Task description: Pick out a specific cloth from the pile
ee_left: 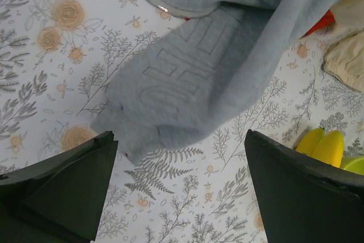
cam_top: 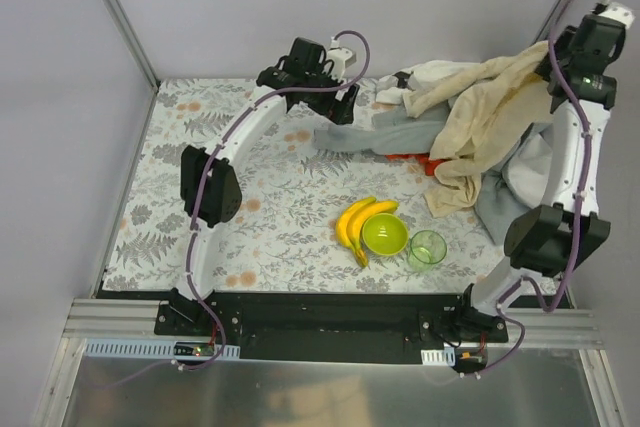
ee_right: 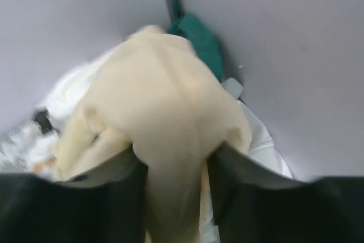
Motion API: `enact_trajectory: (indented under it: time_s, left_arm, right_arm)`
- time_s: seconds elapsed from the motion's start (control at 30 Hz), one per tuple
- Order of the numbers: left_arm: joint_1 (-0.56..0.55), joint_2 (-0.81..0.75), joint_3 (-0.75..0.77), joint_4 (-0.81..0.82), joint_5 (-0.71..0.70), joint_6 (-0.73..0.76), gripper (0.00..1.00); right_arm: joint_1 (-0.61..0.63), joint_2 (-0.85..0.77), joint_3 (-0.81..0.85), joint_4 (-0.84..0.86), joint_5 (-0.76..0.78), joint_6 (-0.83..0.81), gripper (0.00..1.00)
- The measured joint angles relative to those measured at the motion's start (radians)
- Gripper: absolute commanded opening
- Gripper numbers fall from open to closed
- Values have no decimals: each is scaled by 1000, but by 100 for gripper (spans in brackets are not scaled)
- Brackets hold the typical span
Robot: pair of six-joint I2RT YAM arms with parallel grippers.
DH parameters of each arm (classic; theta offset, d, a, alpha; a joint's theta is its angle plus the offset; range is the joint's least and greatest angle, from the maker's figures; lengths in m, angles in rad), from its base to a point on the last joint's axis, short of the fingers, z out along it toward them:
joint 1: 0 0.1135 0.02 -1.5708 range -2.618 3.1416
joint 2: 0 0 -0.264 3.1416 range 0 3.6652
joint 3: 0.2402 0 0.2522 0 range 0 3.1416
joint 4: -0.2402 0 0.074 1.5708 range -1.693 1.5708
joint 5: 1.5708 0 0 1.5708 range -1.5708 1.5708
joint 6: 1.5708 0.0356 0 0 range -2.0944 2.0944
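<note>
Right tool point(ee_right: 176, 189) — tight around cream garment point(ee_right: 165, 101)

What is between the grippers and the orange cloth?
The grey garment and the cream garment lie over the orange cloth; only small bits peek out. The right gripper pinches the cream one; the left gripper hangs open above the grey one.

left arm point(cam_top: 245, 127) and right arm point(cam_top: 565, 172): white links, black joints point(cam_top: 210, 185), purple cables point(cam_top: 195, 237), apparently dark fingers point(ee_left: 62, 192).
</note>
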Motion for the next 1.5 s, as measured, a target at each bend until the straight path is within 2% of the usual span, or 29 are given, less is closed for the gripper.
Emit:
enact_trajectory:
  time_s: [0.03,0.13,0.23,0.33,0.5,0.6,0.67,0.73,0.87,0.93,1.1,1.27,1.4,1.5]
  left_arm:
    - [-8,20,18,0,-1,0,100]
    - [-31,66,37,-2,-8,5,100]
    - [-59,97,37,-12,-13,16,100]
    - [-76,104,37,-31,-14,34,100]
    - [-90,104,49,-53,-28,65,100]
    - [-85,99,47,-62,-71,101,100]
    - [-77,85,34,-66,-98,123,100]
    - [-60,59,11,-75,-113,138,100]
    - [13,-8,-34,-89,-122,142,100]
    - [64,-44,-61,-89,-122,141,100]
    - [172,-93,-106,-89,-132,139,100]
    - [203,-103,-152,-91,-136,139,100]
    - [203,-103,-170,-98,-136,139,100]
    - [203,-103,-172,-97,-135,139,100]
  right_arm:
    - [14,37,4,-10,-21,-15,76]
    - [38,187,48,-83,-40,-13,99]
    - [37,354,88,-204,-32,-9,99]
    - [39,396,87,-303,-23,-15,100]
    - [127,249,85,-336,80,-106,99]
    - [278,70,18,-277,92,-206,100]
    - [389,-64,-71,-227,44,-282,99]
    - [472,-174,-158,-194,-67,-359,99]
    - [520,-266,-319,-171,-385,-525,99]
    - [537,-227,-358,-173,-478,-581,99]
    - [613,97,-318,-204,-592,-687,99]
    - [677,327,-256,-257,-590,-746,99]
    - [706,398,-230,-240,-520,-750,91]
    - [712,430,-208,-206,-451,-740,93]
